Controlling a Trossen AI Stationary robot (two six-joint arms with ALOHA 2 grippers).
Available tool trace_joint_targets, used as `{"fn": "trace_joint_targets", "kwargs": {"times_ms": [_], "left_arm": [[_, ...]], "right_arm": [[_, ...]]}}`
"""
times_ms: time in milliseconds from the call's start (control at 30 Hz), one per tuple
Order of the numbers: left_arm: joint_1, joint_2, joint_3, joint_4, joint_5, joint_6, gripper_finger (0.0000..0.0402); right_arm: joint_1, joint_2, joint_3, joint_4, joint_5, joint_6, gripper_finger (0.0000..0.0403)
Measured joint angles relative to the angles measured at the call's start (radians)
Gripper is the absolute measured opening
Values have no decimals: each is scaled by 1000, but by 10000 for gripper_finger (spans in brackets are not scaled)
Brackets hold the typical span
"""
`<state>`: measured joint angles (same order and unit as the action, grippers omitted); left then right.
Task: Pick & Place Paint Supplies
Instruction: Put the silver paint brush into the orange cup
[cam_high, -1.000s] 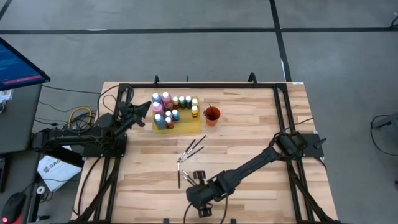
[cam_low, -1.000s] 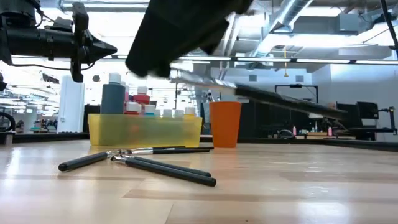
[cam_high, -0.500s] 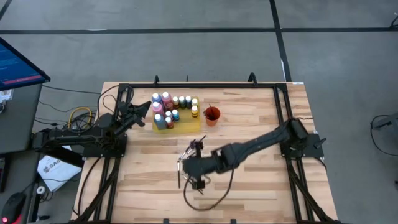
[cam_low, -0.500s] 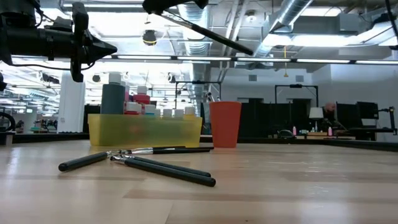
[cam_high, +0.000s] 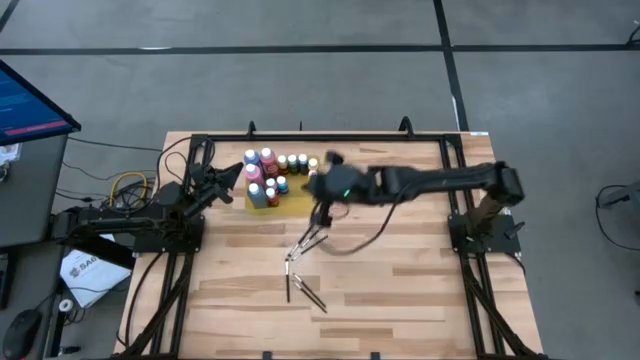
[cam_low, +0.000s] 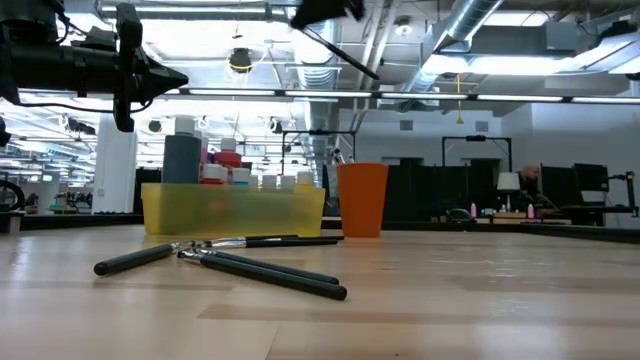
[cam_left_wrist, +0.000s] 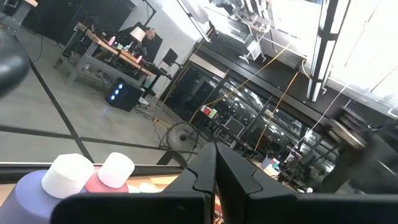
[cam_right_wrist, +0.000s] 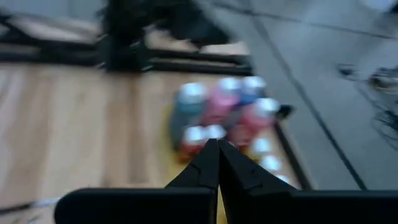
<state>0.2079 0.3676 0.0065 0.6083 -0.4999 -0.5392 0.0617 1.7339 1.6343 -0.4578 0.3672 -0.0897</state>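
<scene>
The right gripper hangs over the middle of the desk, just beside the yellow mat, and its jaws are pressed together; a thin dark stick seems to trail down from it, but the blur there makes it impossible to tell whether that is a held brush. The arm covers the orange-red cup from above, so the cup shows only in the low view. The left gripper waits at the desk's left edge, just beside the bottles, jaws closed on nothing.

The paint bottles stand packed together on the mat; from the low view the mat's raised wall hides their lower halves, and in the right wrist view they are smeared into coloured blobs. Loose brushes lie fanned on the bare wood near the mat, and two more brushes lie farther toward the front edge. Their exact count cannot be made out where they cross. The low view shows a few as dark handles overlapping.
</scene>
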Motion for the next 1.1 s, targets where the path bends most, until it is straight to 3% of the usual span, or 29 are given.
{"fn": "trace_joint_targets", "kwargs": {"times_ms": [233,533,833,1100], "left_arm": [[0,0,0,1,0,0,1],[0,0,0,2,0,0,1],[0,0,0,3,0,0,1],[0,0,0,3,0,0,1]], "right_arm": [[-137,-181,-356,404,-30,-15,0],[-227,-182,-670,920,-50,26,0],[-263,-101,-794,1148,-54,38,0],[-274,-92,-807,1131,-53,64,14]]}}
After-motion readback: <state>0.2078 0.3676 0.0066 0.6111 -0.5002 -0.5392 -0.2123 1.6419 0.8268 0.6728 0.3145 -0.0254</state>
